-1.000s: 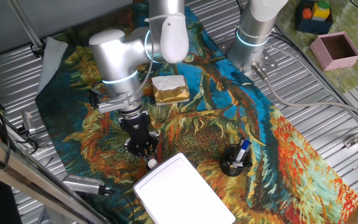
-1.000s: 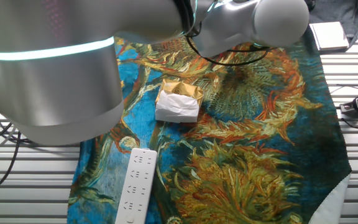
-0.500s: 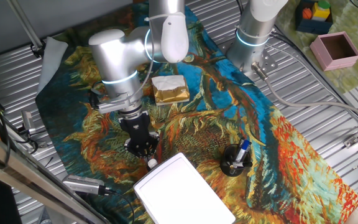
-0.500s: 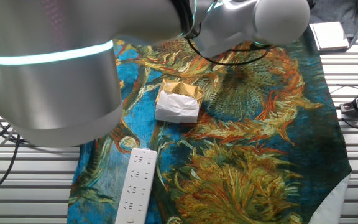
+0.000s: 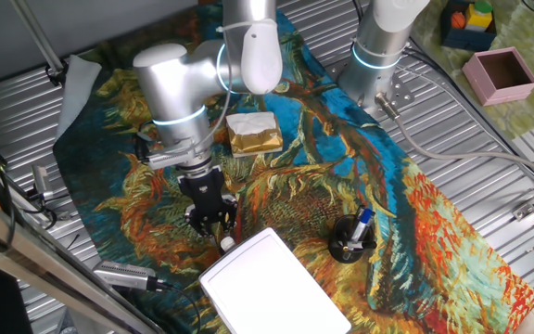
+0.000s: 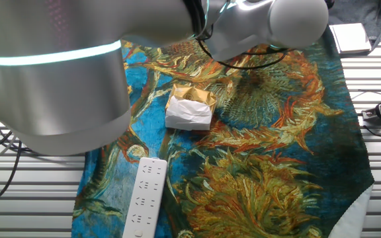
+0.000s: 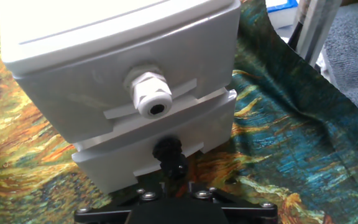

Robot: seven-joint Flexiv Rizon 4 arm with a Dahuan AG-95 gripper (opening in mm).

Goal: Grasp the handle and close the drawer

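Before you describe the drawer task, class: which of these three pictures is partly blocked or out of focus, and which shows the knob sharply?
The other fixed view: the arm fills the left side as a large, soft-focus grey mass, hiding the drawer completely. The hand view: the handle is sharp and evenly lit on the drawer; the cloth behind is slightly soft. One fixed view: clear overall, though the handle is tiny.

The box (image 5: 272, 288) is plain white, and so are its drawer (image 7: 129, 87) and the handle (image 7: 151, 98), whose centre hole shows dark. Under the box lies a cloth (image 5: 406, 195) patterned in swirling teal, gold and orange sunflowers. Beyond the box sits a white-and-gold block (image 5: 252, 133); a white power strip (image 6: 145, 197) lies near that block.
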